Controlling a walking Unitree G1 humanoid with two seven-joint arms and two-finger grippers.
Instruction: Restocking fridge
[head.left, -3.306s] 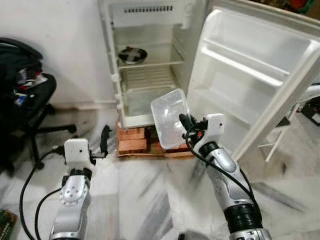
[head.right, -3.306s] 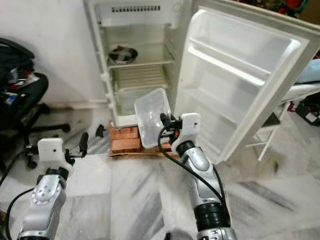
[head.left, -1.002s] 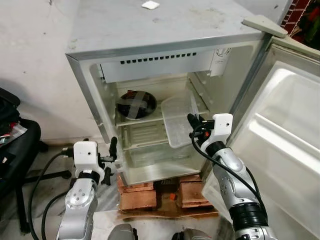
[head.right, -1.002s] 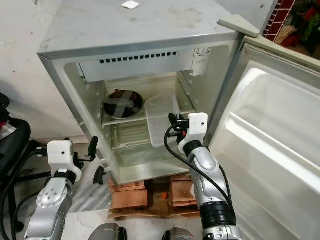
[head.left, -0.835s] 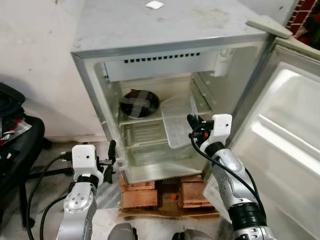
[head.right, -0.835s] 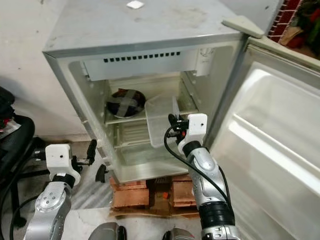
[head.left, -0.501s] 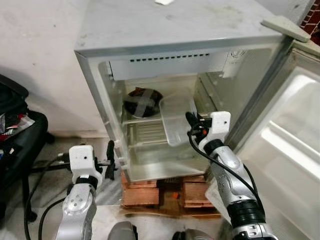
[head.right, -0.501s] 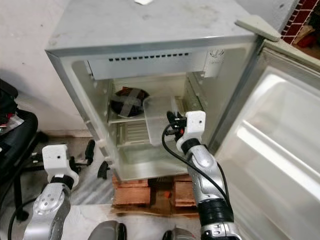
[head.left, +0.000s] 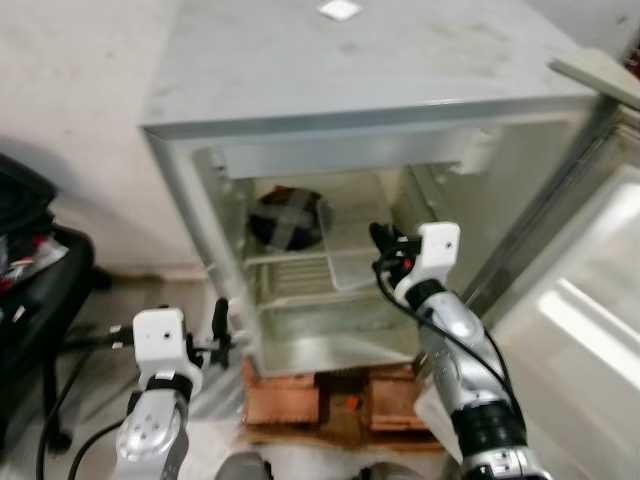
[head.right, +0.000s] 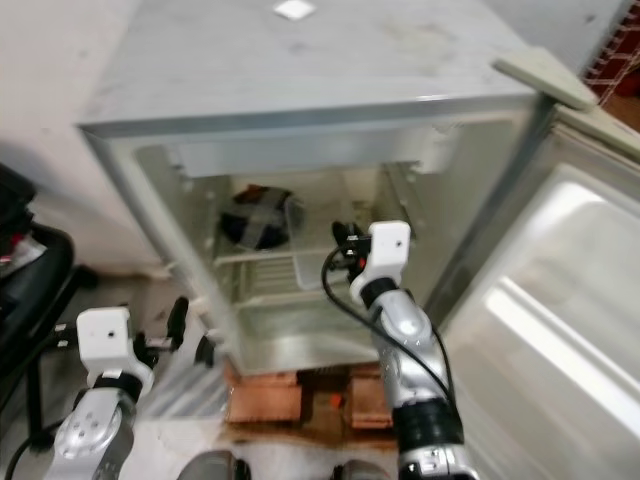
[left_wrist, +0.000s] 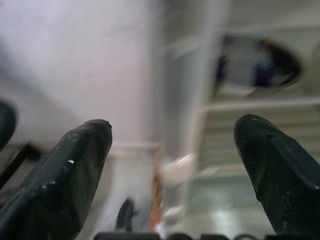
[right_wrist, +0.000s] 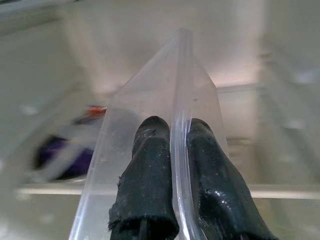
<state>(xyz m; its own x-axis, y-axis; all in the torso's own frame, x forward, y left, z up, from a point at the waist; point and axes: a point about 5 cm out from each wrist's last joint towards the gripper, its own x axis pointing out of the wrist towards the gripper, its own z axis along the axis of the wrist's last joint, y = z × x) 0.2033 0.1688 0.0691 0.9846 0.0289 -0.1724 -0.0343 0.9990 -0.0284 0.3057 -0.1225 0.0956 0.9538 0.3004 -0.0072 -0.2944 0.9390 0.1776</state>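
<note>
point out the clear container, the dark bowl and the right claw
clear container (right_wrist: 150, 105), right wrist view, its side wall beside the pinched rim
dark bowl (head.left: 287, 217), left eye view, middle of its taped lid
right claw (right_wrist: 171, 150), right wrist view, between the fingertips at the rim

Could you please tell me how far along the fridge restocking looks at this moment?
Done: a dark round dish already sits on the upper shelf of the open fridge.
In hand: the right gripper is shut on the clear container, holding it at that shelf.
Left: releasing it and withdrawing. The left gripper hangs open outside.
</note>
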